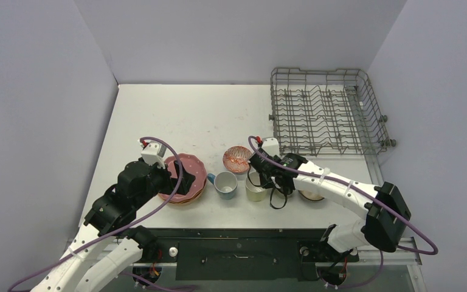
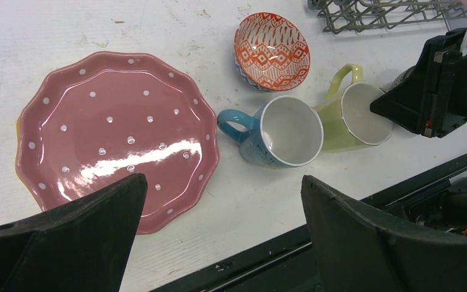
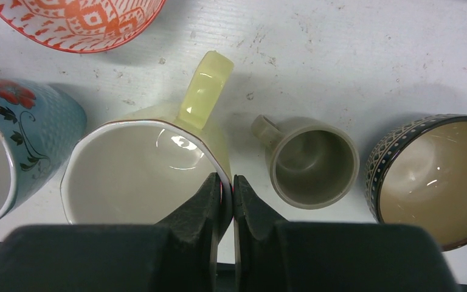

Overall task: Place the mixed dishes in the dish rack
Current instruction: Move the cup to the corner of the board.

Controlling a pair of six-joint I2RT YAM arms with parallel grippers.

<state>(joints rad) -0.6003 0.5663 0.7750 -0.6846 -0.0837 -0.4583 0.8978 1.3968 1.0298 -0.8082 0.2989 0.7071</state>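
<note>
right hand [image 3: 227, 196] clamped on rim wall of pale-yellow mug [image 3: 127, 167], upright on tabletop [image 3: 352, 55] between light-blue mug [image 3: 12, 140] and olive mug [image 3: 313, 161]. glazed ceramic, likely stiff, slick, chippable. left hand [image 2: 222, 182] spread wide.

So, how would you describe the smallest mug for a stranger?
From the wire dish rack at the far right, come toward the table's near edge. Between the pale-yellow mug and the dark-brown bowl stands the olive mug: smallest, plain, dull.

Plate [image 2: 115, 134] left, first mug [image 2: 280, 131] beside it, second mug [image 2: 359, 115] next, bowl [image 2: 272, 50] behind, dish rack [image 1: 316, 76] back right
</note>
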